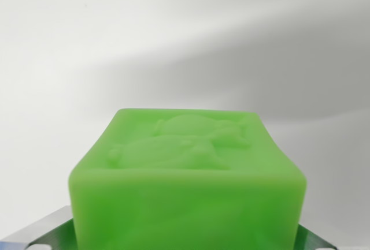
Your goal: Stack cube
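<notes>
A bright green cube (188, 181) fills the lower middle of the wrist view. Its top face carries a raised relief pattern. The metal fingers (55, 227) of my gripper (186, 235) show at the bottom left and bottom right corners, pressed against the cube's two sides. The gripper is shut on the cube. Its fingertips are mostly hidden behind the cube and cut off by the frame's lower edge. No second cube is visible.
Behind the cube lies a plain white surface (173, 42) with a soft grey shadow band running across the wrist view's right half.
</notes>
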`<state>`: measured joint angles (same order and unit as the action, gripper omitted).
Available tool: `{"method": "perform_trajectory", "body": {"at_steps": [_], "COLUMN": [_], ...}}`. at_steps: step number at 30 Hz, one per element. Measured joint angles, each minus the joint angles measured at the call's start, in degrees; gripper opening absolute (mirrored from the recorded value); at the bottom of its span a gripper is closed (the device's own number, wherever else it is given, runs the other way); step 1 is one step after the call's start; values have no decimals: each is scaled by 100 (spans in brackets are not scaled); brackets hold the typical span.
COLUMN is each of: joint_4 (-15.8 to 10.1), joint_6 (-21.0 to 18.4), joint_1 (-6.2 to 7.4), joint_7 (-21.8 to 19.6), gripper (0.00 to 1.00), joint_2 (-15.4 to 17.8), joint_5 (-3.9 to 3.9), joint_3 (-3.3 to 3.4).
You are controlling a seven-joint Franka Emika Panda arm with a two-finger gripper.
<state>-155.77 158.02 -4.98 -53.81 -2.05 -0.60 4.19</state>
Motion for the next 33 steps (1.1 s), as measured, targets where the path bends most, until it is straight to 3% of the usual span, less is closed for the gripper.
{"method": "perform_trajectory", "body": {"at_steps": [33], "joint_4": [884], "joint_6": [-587], "joint_1": [318], "joint_7": [118], "gripper": [0], "joint_2": [-294], "joint_5": [0], "joint_3": [-178]}}
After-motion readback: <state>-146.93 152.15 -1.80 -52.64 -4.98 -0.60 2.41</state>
